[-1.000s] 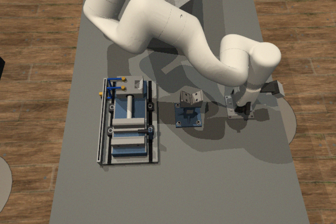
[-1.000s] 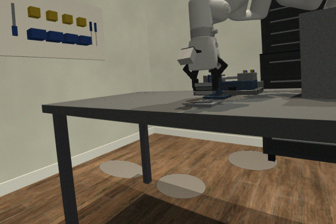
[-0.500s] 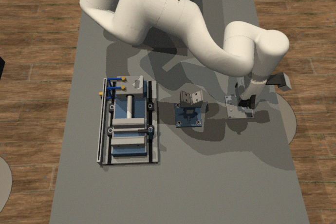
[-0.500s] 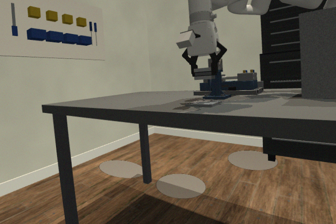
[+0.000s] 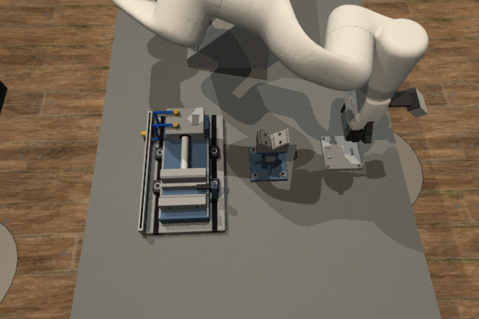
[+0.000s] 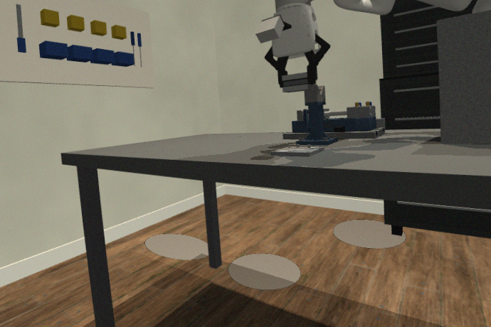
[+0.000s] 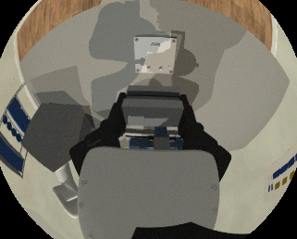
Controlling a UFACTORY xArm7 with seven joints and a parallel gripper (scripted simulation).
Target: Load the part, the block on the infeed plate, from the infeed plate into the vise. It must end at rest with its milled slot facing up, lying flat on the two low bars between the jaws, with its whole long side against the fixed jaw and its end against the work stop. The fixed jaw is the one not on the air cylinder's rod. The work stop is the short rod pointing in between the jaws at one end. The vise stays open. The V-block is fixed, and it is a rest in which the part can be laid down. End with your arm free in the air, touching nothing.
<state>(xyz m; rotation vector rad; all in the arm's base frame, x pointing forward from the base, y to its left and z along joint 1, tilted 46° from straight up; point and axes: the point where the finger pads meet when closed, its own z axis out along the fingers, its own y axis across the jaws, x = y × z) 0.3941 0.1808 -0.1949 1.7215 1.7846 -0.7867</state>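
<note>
High above the grey table (image 6: 164,155), the white arm (image 5: 247,16) reaches across to the far right end, where its gripper (image 6: 297,75) hangs pointing straight down, its black fingers (image 6: 281,73) partly spread and clamped on the two sides of the part (image 6: 295,82), a flat grey block carried level in the air, well clear of the table. Directly beneath it lies the infeed plate (image 5: 333,159), a small light square with nothing resting on it. From overhead the part is almost wholly hidden under the arm's wrist, with only the dark finger ends showing at the plate's far edge; in the wrist view the block fills the gap between the fingers, but which way its slot faces is hard to make out. To the left of the plate stands the V-block (image 5: 273,137) on its blue base (image 5: 255,171), between the plate and the vise (image 5: 183,175), which sits well apart at the table's left with its jaws standing open and the work stop (image 5: 203,186) pointing in between them. From the side, the V-block's post rises just behind the hanging part. A dark cabinet (image 6: 409,57) stands behind the table and a board of blue and yellow blocks (image 6: 77,36) hangs on the wall.
</note>
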